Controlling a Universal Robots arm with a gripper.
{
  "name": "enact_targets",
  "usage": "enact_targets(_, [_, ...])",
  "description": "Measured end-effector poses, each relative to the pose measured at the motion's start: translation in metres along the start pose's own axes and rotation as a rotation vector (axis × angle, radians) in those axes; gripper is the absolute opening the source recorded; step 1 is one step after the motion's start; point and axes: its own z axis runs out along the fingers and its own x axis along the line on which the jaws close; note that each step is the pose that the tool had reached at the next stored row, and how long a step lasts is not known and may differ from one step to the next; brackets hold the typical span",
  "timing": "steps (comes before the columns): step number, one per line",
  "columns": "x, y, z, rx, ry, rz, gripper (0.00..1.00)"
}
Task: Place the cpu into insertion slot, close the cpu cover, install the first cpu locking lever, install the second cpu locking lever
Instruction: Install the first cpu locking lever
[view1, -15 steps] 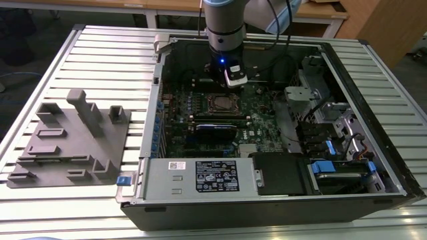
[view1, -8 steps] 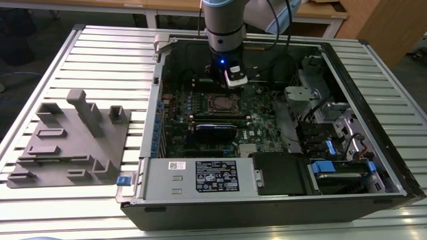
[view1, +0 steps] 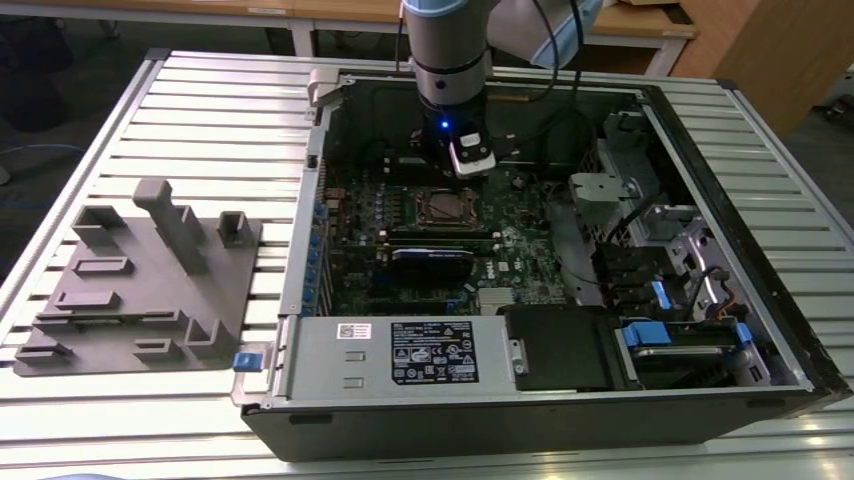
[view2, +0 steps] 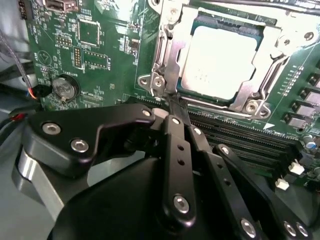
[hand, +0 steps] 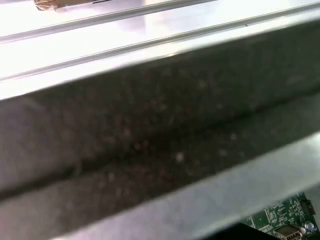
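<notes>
In the second wrist view the cpu (view2: 220, 60) lies flat in the insertion slot (view2: 200, 22), its silver top showing through the window of the cpu cover (view2: 235, 100), which is down around it. A thin metal locking lever (view2: 166, 57) runs along one side of the socket and a second lever (view2: 274, 75) along the other. My gripper (view2: 173, 100) is shut, its black fingertips pressed together right at the end of the first lever, by the socket's corner. In the exterior view the gripper (view1: 467, 160) hangs just behind the socket (view1: 441, 208) inside the open computer case.
The case walls (view1: 314, 200) close in around the green board. A black card (view1: 434, 262) and the power supply (view1: 400, 350) lie in front of the socket. Long memory slots (view2: 240, 135) run beside the fingers. A grey fixture block (view1: 134, 280) sits at the exterior view's left.
</notes>
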Motion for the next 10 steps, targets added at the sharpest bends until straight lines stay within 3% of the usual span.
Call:
enact_targets(7, [-0.0002,0.0001,-0.0013,0.0018,0.0004,0.000,0.11])
enact_targets(10, [-0.0011,0.0010,-0.0068,0.0026,0.0001,0.000,0.11])
